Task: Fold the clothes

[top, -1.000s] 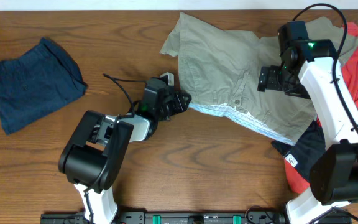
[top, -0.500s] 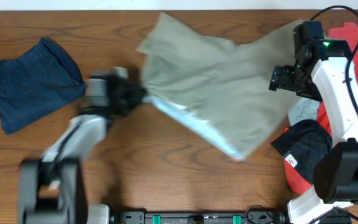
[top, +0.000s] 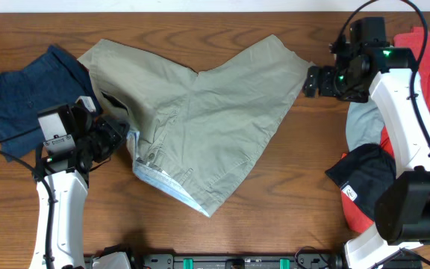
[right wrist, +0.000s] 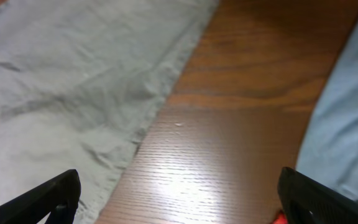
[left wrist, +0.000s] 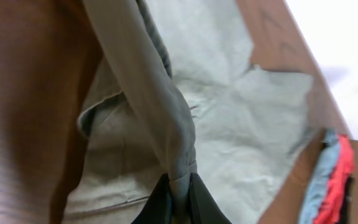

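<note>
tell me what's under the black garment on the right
A red garment pokes out below the black garment, apparently beneath it. The right arm crosses over the pile, so how far the red or the light-blue garment runs underneath is hidden.

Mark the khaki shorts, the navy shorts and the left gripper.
khaki shorts [top: 215, 119]: overhead view, flat middle of the fabric.
navy shorts [top: 25, 101]: overhead view, centre of the cloth.
left gripper [left wrist: 179, 199]: left wrist view, between fingertips pinching a khaki fold.

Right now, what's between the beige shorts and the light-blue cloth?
Only bare wooden table, seen in the right wrist view, between the beige shorts and the light-blue cloth.
</note>
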Available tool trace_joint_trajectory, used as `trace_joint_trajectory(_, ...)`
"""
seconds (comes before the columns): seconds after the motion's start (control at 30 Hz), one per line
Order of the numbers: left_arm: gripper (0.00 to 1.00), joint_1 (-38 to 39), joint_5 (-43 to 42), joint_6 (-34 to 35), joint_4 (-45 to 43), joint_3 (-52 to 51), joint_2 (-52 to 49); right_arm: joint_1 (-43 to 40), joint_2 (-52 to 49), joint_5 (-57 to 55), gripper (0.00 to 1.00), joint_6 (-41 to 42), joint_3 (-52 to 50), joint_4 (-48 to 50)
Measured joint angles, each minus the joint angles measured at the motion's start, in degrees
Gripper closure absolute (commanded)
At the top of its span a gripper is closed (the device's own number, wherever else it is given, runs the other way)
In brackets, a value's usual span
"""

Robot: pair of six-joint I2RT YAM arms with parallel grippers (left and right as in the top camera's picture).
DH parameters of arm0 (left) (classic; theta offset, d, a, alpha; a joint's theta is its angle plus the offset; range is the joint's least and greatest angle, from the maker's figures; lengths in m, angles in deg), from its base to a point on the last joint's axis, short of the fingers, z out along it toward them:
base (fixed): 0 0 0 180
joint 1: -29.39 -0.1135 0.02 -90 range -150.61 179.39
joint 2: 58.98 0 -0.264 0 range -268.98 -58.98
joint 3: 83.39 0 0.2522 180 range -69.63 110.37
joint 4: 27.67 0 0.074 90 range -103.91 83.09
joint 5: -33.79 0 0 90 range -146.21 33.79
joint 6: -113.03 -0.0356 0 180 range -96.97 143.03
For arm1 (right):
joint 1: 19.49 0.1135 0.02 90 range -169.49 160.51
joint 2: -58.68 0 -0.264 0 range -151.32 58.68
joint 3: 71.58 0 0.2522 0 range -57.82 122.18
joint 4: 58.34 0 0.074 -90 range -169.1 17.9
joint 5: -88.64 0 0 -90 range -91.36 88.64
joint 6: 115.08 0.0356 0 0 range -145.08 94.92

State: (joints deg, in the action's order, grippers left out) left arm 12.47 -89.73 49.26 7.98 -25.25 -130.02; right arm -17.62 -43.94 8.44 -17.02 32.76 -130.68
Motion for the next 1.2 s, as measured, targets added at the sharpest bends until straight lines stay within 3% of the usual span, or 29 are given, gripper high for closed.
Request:
trace_joint_trajectory(0.37,0.94,0.0,4.09,-2.49,2.86,0.0,0.0,0.31,-1.25,1.42,0.15,3.06,-6.43,14.93)
trace_joint_trajectory(0.67,0.94,0.0,4.79,-2.56,4.5,0.0,0.0,0.48,-12.74,0.59,0.19,7.61,-7.15,28.17)
trace_joint_trajectory(0.97,0.94,0.0,5.49,-3.02,4.9,0.0,0.0,0.48,-20.46,-0.81,0.32,11.72,-7.58,41.07)
trace_joint_trajectory(1.07,0.94,0.0,5.49,-3.19,4.9,0.0,0.0,0.48,-21.31,-1.05,0.48,13.35,-7.63,44.28)
trace_joint_trajectory(1.2,0.94,0.0,5.49,-3.28,4.87,0.0,0.0,0.63,-21.88,-1.64,0.93,14.64,-7.63,46.27)
